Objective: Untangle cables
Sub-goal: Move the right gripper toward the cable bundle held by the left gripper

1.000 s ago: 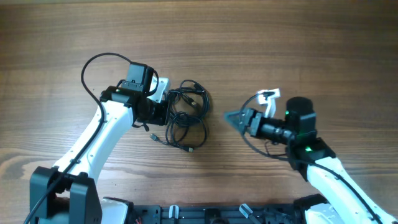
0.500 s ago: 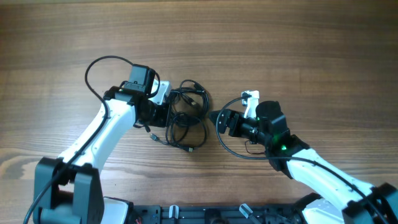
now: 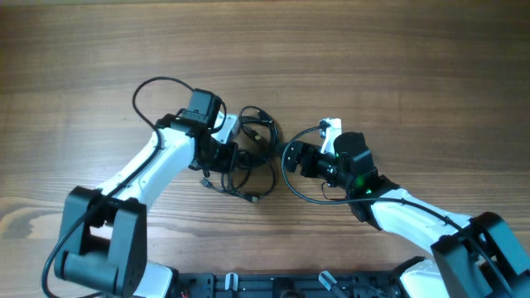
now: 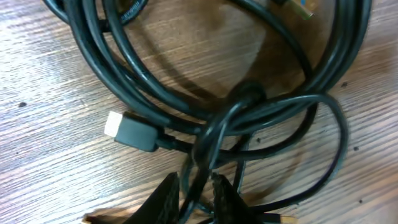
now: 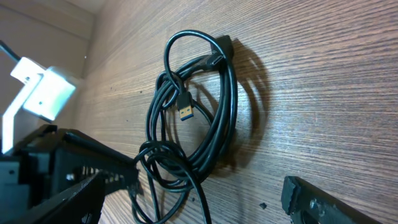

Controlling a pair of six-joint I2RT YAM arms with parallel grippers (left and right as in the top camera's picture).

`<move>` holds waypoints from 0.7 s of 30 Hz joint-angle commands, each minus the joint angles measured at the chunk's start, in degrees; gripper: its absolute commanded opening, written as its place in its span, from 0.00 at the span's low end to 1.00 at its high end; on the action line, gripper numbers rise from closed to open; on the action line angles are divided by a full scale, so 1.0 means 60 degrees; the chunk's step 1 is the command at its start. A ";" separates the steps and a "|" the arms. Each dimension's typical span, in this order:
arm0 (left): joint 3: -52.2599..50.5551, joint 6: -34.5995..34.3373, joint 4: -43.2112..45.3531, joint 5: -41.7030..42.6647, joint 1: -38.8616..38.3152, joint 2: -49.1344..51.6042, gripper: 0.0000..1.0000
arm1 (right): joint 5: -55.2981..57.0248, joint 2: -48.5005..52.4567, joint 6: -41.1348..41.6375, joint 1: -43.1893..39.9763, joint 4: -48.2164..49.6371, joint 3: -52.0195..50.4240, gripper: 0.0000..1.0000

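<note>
Cables (image 3: 252, 153) in one tangled bundle, lying flat on wooden table (image 3: 397, 58): several thin black cords wound into overlapping loops, knotted where strands cross.

Left gripper (image 4: 194, 194) at the bundle's left edge, low over it. Fingers (image 4: 163, 198) nearly closed, one thin strand pinched between them and running from the fingertips up into the crossing point of the knot. Just left of that crossing, black plug (image 4: 129, 132) with a pale metal tip, lying on the wood against the outer loops. Gold-tipped plug (image 4: 303, 7) on the bundle's side opposite the fingers, cut off by the frame edge.

Right gripper (image 5: 193, 186) just off the bundle's right edge, pointed at it. Jaws spread wide, nothing between them, no cord touched.

Seen from that wrist: blue-tongued USB plug (image 5: 186, 112) inside the bundle's main loop, lying across the inner strands. Smaller loop sticking out at the bundle's far end. White bracket (image 5: 38, 93) beyond the bundle, on the left arm.

Seen from overhead: loose tail leading off the bundle's near side, ending in small plug (image 3: 255, 199). Thicker black wire (image 3: 153, 91) arching off the left arm, well apart from the bundle's knot.
</note>
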 commanded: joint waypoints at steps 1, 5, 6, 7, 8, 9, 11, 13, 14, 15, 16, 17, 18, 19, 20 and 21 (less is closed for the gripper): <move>-0.0073 0.0142 0.0029 -0.0379 -0.0055 0.0142 0.15 | 0.0193 0.0135 -0.0211 0.0036 0.0055 0.0113 0.94; 0.0058 0.0080 -0.0076 -0.0109 -0.0055 0.0106 0.04 | 0.0153 0.0131 -0.0178 0.0036 0.0062 0.0113 0.89; 0.0160 0.0087 -0.0175 0.0168 -0.0055 0.0044 0.04 | 0.0153 0.0131 -0.0178 0.0036 0.0058 0.0113 0.81; 0.0233 0.0142 -0.0240 0.0306 -0.0055 -0.0029 0.04 | 0.0153 0.0131 -0.0182 0.0036 0.0058 0.0113 0.72; 0.0266 0.0164 -0.0299 0.0353 -0.0055 -0.0186 0.04 | 0.0149 0.0131 -0.0178 0.0036 0.0055 0.0113 0.64; 0.0266 0.0164 -0.0328 0.0353 -0.0047 -0.0317 0.04 | 0.0153 0.0131 -0.0178 0.0036 0.0055 0.0113 0.62; 0.0266 0.0459 -0.0397 0.0492 -0.0036 -0.0601 0.04 | 0.0153 0.0131 -0.0197 0.0036 0.0058 0.0113 0.63; 0.0262 0.0911 -0.0466 0.0951 -0.0036 -0.0951 0.04 | 0.0153 0.0131 -0.0197 0.0036 0.0055 0.0113 0.63; 0.0262 0.1144 -0.0488 0.1330 -0.0036 -0.1122 0.04 | 0.0153 0.0131 -0.0200 0.0036 0.0058 0.0113 0.63; 0.0262 0.1377 -0.0521 0.1654 -0.0036 -0.1239 0.04 | 0.0153 0.0131 -0.0200 0.0036 0.0058 0.0113 0.63; 0.0262 0.1727 -0.0597 0.2051 -0.0036 -0.1370 0.04 | 0.0146 0.0131 -0.0197 0.0036 0.0058 0.0113 0.63; 0.0262 0.2080 -0.0681 0.2368 -0.0036 -0.1468 0.04 | -0.0007 0.0131 -0.0200 0.0036 0.0080 0.0113 0.63; 0.0262 0.2346 -0.0750 0.2546 -0.0036 -0.1537 0.04 | -0.0324 0.0131 -0.0211 0.0036 0.0208 0.0113 0.63; 0.0262 0.2473 -0.0805 0.2626 -0.0036 -0.1548 0.04 | -0.0925 0.0131 -0.0208 0.0025 0.0535 0.0113 0.63; 0.0262 0.2608 -0.0845 0.2656 -0.0036 -0.1552 0.04 | -0.1563 0.0131 -0.0182 0.0004 0.0987 0.0113 0.63; 0.0255 0.2816 -0.0911 0.2754 -0.0036 -0.1548 0.04 | -0.2561 0.0131 0.0138 -0.0029 0.1982 0.0117 0.64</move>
